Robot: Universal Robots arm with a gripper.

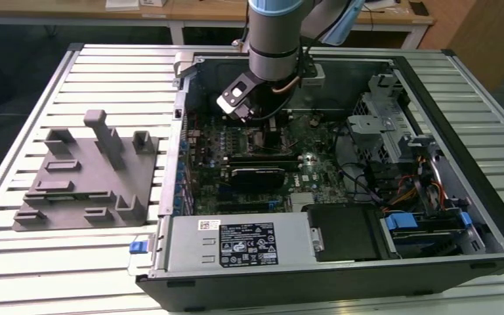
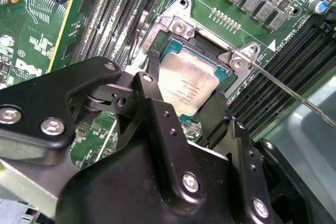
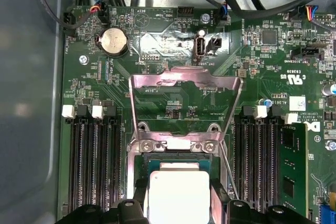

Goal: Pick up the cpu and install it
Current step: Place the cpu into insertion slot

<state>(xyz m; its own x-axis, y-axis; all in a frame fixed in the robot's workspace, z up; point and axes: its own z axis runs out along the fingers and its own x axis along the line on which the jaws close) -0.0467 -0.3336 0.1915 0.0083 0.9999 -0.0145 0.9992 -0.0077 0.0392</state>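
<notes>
Pincer [image 2: 185, 83] astride the cpu [image 2: 189, 88], not yet closed on it

Slatted alu worktop [image 1: 77, 262]. Grey plastic fixture [image 1: 81, 177] w/ upright posts on it, just at ext view's left of open PC case [image 1: 340, 285]. In case: green mobo [image 1: 322, 167], silver PSU box [image 1: 234, 246], orange/yellow cables [image 1: 401, 193]. First wrist view: coin cell [image 3: 114, 41], black DIMM slots [image 3: 94, 166], socket load plate [image 3: 184, 80] flipped up.

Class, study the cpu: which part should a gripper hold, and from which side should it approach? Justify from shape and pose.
Hold the cpu by two opposite thin edges, coming straight down. It is a flat square lying parallel to the board, so its top gives no purchase. The load plate stands open, leaving that approach free.
</notes>
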